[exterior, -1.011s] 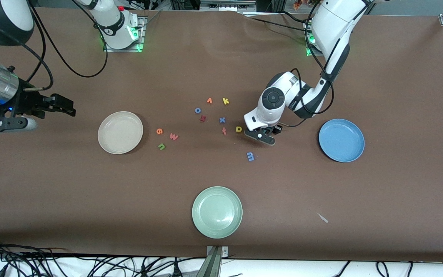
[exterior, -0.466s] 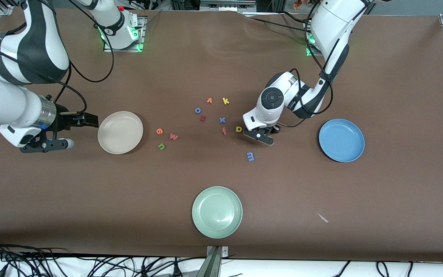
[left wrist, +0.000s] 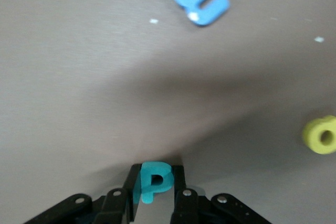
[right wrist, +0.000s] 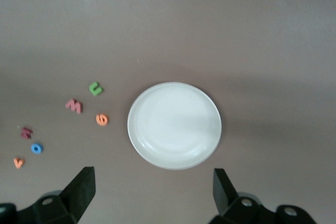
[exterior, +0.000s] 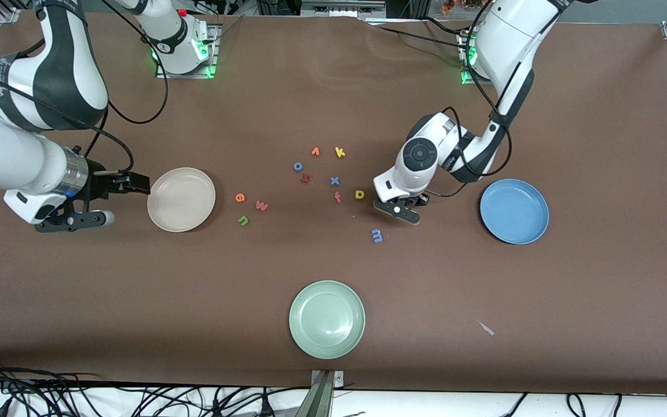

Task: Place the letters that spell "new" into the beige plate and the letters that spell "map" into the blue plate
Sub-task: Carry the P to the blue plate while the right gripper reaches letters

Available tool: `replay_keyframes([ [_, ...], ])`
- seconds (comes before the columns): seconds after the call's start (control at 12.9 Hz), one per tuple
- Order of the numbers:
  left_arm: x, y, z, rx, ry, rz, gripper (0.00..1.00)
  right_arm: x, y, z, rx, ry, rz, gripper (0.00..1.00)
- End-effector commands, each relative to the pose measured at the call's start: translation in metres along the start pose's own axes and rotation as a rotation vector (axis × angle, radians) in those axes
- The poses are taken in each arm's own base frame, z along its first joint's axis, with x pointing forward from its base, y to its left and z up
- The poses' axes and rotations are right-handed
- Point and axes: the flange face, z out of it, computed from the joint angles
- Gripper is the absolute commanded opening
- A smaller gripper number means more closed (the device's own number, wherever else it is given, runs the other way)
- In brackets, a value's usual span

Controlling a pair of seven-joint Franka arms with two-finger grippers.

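The left hand (exterior: 406, 207) is closed on the teal p (left wrist: 152, 181), which is pinched between both fingers, as shown in the left wrist view. This hand is positioned low over the table (exterior: 600, 289), between the yellow p (exterior: 359, 194) and the blue plate (exterior: 514, 211). The blue m (exterior: 377, 235) lies on the table near this hand, nearer to the front camera.

The right hand (exterior: 128, 182) is held with its fingers spread wide and nothing between them. It is located just beside the rim of the beige plate (exterior: 181, 199), at the right arm's end of the table.

The orange e (exterior: 240, 197), the pinkish-red w (exterior: 261, 205) and the green n (exterior: 243, 220) are grouped on the table beside the beige plate, toward the table's middle. Both plates are seen without letters in them.
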Motion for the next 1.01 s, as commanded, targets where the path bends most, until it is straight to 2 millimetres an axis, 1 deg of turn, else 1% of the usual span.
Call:
replay_keyframes([
  [0.0, 0.019, -0.031, -0.032, 0.011, -0.064, 0.008, 0.06, -0.004, -0.037, 0.026, 0.038, 0.074, -0.036, 0.99],
  [0.08, 0.024, -0.043, -0.046, -0.009, -0.107, 0.026, 0.06, -0.003, -0.050, 0.039, 0.043, 0.090, -0.007, 0.99],
  [0.16, 0.030, -0.068, -0.059, -0.026, -0.140, 0.044, 0.06, -0.004, -0.065, 0.048, 0.044, 0.095, 0.009, 0.99],
  [0.23, 0.031, -0.094, -0.072, -0.032, -0.163, 0.055, 0.06, -0.007, -0.084, 0.058, 0.043, 0.083, 0.023, 0.99],
  [0.31, 0.030, -0.114, -0.079, -0.039, -0.186, 0.074, 0.06, -0.013, -0.100, 0.069, 0.045, 0.077, 0.044, 0.99],
  [0.39, 0.027, -0.135, -0.079, -0.047, -0.200, 0.094, 0.06, -0.021, -0.112, 0.086, 0.036, 0.083, 0.040, 0.99],
  [0.47, 0.024, -0.158, -0.078, -0.058, -0.206, 0.112, 0.06, -0.027, -0.117, 0.107, 0.027, 0.091, 0.028, 0.99],
  [0.54, 0.020, -0.177, -0.077, -0.065, -0.222, 0.146, 0.06, -0.032, -0.119, 0.125, 0.030, 0.110, 0.029, 0.99],
  [0.62, 0.015, -0.201, -0.074, -0.078, -0.239, 0.173, 0.06, -0.040, -0.128, 0.146, 0.036, 0.136, 0.010, 0.99],
  [0.7, 0.010, -0.224, -0.071, -0.091, -0.239, 0.202, 0.07, -0.052, -0.131, 0.172, 0.039, 0.155, -0.003, 0.99],
  [0.78, 0.005, -0.247, -0.067, -0.104, -0.243, 0.240, 0.07, -0.062, -0.128, 0.191, 0.027, 0.165, -0.016, 0.99],
  [0.86, -0.003, -0.267, -0.058, -0.108, -0.260, 0.267, 0.07, -0.068, -0.127, 0.206, 0.005, 0.166, -0.039, 0.99],
  [0.93, -0.009, -0.278, -0.042, -0.110, -0.291, 0.296, 0.08, -0.071, -0.126, 0.213, -0.004, 0.165, -0.050, 0.99],
])
